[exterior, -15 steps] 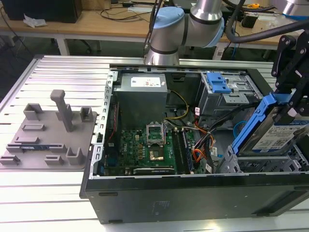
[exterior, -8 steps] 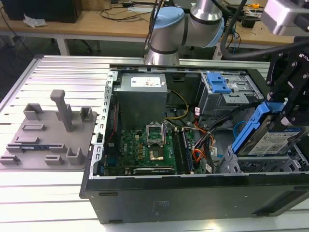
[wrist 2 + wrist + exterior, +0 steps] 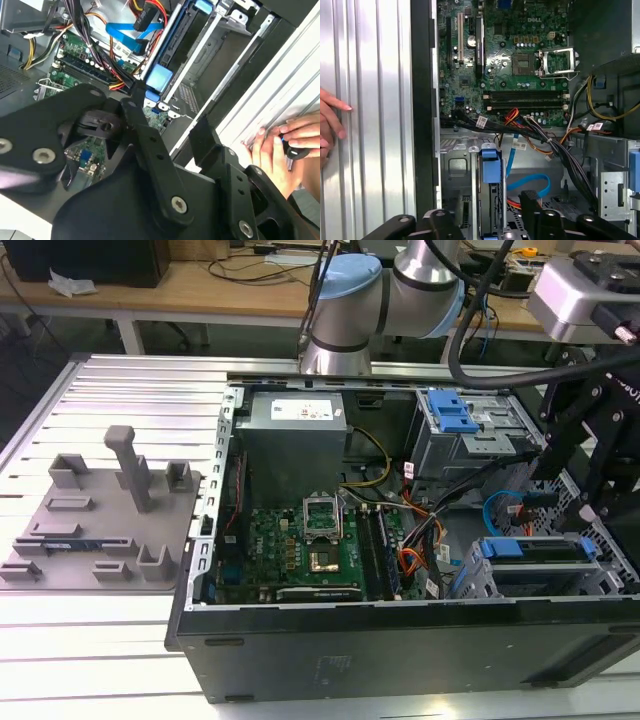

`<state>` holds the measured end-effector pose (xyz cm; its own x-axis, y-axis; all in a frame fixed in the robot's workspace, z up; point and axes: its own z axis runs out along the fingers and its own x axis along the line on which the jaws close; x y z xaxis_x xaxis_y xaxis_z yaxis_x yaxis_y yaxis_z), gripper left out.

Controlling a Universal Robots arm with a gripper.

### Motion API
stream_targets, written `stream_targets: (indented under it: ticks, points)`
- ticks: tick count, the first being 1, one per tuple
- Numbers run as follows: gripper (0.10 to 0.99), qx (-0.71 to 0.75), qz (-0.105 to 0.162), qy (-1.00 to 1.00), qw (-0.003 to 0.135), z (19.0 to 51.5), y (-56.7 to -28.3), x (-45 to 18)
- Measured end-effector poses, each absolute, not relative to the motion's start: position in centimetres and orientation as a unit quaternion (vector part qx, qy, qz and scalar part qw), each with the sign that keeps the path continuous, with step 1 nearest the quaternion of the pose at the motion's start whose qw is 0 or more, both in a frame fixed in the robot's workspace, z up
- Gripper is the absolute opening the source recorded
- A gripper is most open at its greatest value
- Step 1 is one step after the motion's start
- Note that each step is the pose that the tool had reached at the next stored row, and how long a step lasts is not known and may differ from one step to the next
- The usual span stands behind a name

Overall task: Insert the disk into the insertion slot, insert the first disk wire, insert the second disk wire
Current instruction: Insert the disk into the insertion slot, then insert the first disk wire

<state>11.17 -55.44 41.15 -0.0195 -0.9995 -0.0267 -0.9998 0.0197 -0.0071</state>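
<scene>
The disk [image 3: 535,549] stands on edge in the insertion slot [image 3: 478,582], at the near corner of the open computer case [image 3: 400,650] on the exterior view's right. You will see its blue carrier around it.

Your gripper [image 3: 169,111] hangs just above that bay. Its fingers [image 3: 531,210] are spread apart and hold nothing. In the first wrist view the carrier's blue tab [image 3: 490,165] stands between them, with a gap on either side.

A flat blue cable [image 3: 532,181] loops just beside the disk. You cannot tell whether any wire is seated in the drive.

A person's hand [image 3: 329,125] lies on the ribbed aluminium table [image 3: 375,100], just outside the case wall.

Further into the case:
- The green motherboard [image 3: 300,540] covers the floor.
- A bundle of orange and black wires [image 3: 415,555] runs between the motherboard and the disk.
- Behind the slot stands the taller grey cage [image 3: 480,435] with its blue latch [image 3: 452,412].
- The grey power supply [image 3: 295,425] sits against the far wall.

On the exterior view's left, well apart from the case, a grey fixture plate [image 3: 100,510] rests on the table. Beyond the case rises the arm [image 3: 390,290], and behind it runs a wooden bench [image 3: 200,285].
</scene>
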Motion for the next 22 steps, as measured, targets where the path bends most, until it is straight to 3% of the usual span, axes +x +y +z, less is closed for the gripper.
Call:
stream_targets:
  ticks: [19,22]
  points:
    - [0.624,-0.7,0.006,0.714,0.011,41.1,-55.3,11.2]
    - [0.624,-0.7,-0.007,0.714,-0.001,41.1,-53.9,11.2]
